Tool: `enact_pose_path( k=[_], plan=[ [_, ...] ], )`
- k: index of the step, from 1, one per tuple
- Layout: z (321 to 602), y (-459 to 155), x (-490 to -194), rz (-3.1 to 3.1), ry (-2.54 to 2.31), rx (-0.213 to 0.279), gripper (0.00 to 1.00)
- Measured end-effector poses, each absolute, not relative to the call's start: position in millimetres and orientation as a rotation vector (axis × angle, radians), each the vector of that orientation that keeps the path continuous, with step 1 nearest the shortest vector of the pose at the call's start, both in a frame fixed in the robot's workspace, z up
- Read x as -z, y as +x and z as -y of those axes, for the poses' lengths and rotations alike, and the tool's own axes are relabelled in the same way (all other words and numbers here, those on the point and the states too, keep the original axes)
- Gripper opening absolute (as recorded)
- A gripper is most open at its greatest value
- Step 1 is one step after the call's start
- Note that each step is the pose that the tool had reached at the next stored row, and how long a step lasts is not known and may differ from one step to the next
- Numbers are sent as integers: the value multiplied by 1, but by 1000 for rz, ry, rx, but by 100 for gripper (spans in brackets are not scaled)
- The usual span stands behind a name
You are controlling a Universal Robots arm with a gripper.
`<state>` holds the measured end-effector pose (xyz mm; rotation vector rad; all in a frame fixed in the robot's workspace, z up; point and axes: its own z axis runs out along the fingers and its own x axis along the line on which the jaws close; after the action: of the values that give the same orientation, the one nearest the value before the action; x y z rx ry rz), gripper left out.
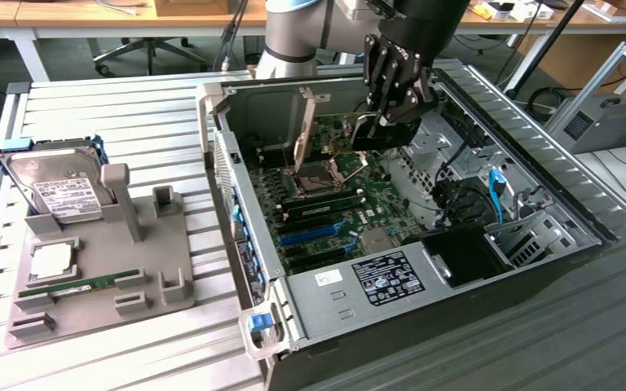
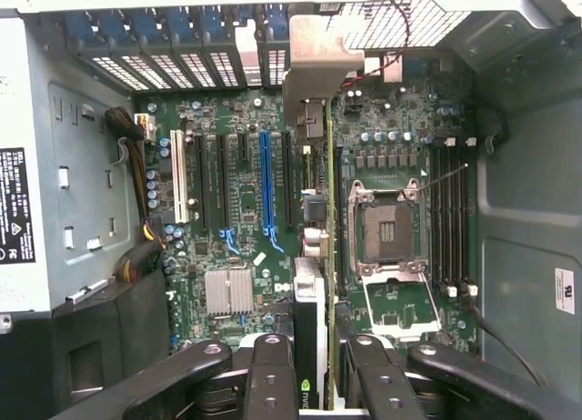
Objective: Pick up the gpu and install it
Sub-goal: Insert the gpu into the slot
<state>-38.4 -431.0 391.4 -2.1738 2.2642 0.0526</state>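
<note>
Dark gpu on edge, claw gripped, bracket rearward

The arm runs out past the exterior view's upper edge; the gripper covers the motherboard corner behind it. In the wrist view the gpu stands edge-on, both faces unseen, its near end cut off by the frame between the fingers; print on the hard drive label and the case sticker is too small to read.
</note>
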Motion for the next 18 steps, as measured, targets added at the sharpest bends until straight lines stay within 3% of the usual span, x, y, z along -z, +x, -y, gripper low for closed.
enact_pose_path(
  k=[18],
  plan=[
    [431, -38, -386, -2264, -2174, -53, 27]
  ],
)
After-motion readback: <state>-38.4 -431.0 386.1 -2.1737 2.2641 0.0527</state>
